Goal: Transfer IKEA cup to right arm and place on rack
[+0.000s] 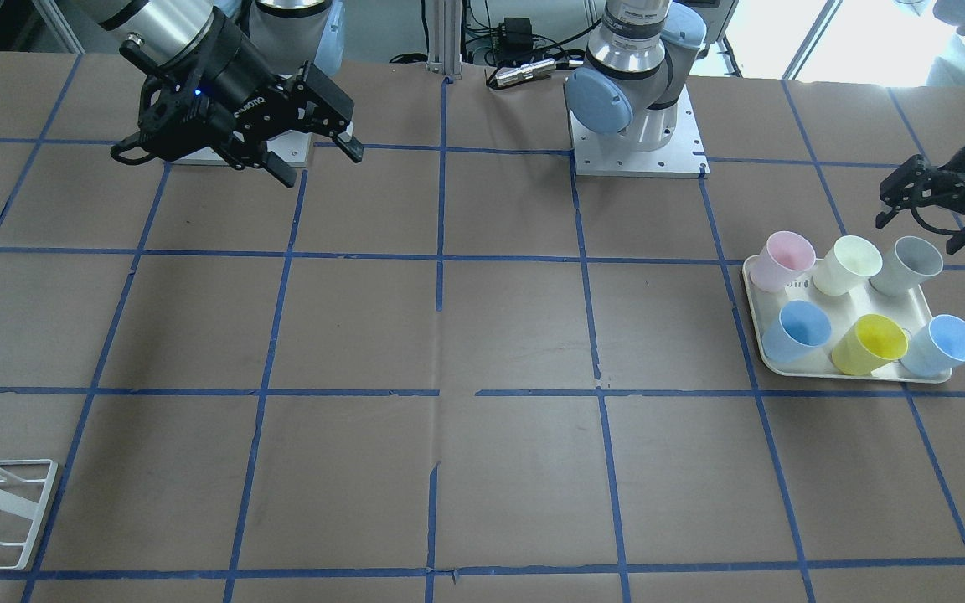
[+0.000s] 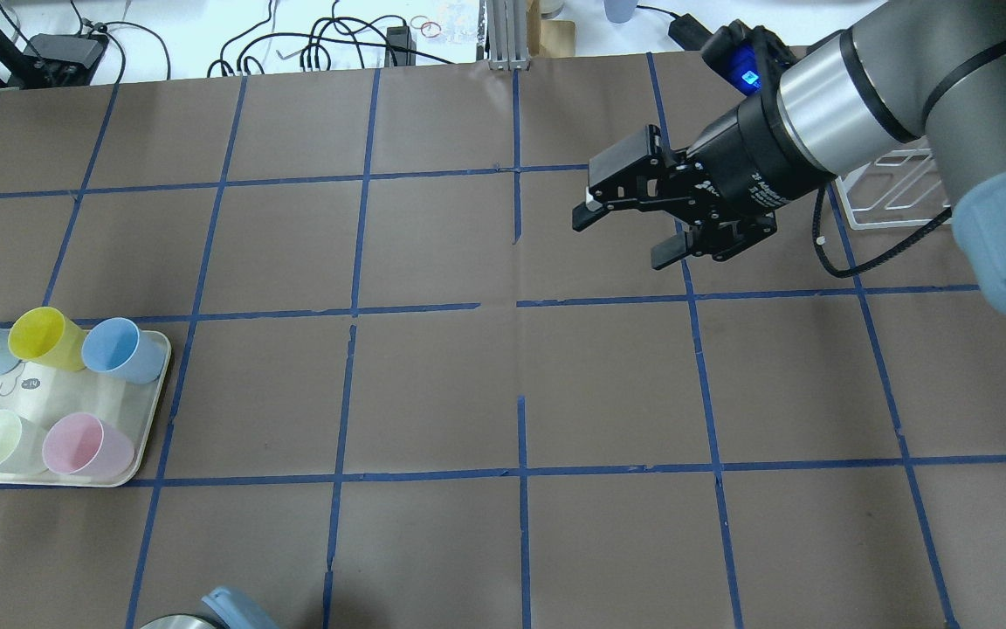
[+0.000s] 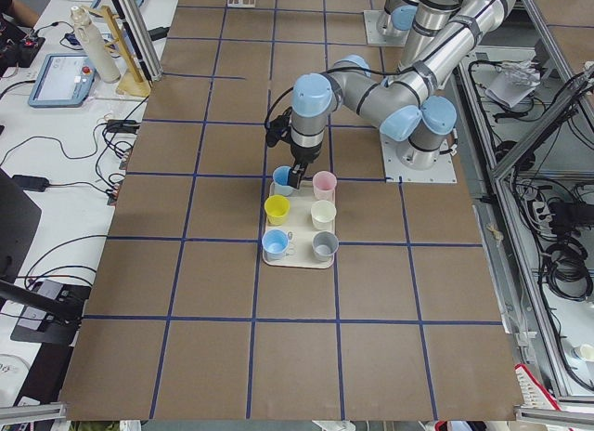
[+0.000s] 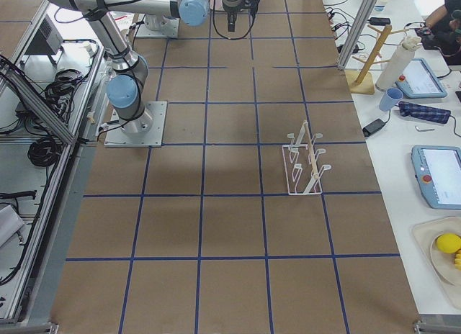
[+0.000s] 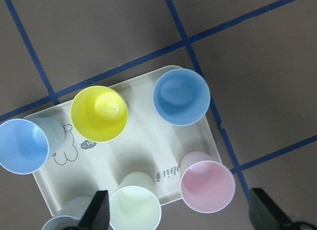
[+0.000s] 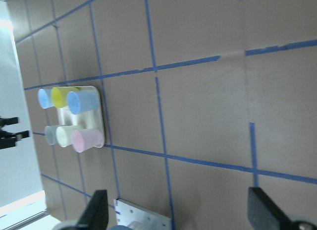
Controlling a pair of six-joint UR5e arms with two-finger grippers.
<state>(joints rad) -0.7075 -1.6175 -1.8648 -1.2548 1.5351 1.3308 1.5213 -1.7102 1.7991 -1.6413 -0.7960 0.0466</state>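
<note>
Two tools, both empty.

- Left tool [image 1: 918, 230]: fingers spread wide, hanging over the cream tray [image 1: 755, 322] and touching no cup.
- Right tool [image 2: 625, 238]: fingers spread, held above bare table [image 2: 433, 384], well apart from the tray.
- IKEA cup [image 1: 847, 264]: pale cream, upright on the tray, in the middle of the row nearer the robot, between the pink cup [image 1: 786, 260] and the grey cup [image 1: 910, 265].
- Other row of the tray: blue cup [image 1: 799, 330], yellow cup [image 1: 869, 344], light-blue cup [image 1: 943, 345].
- Rack [image 4: 304, 161]: white wire, standing on the table at the right arm's end, well apart from the tray, with no cup on it.
</note>
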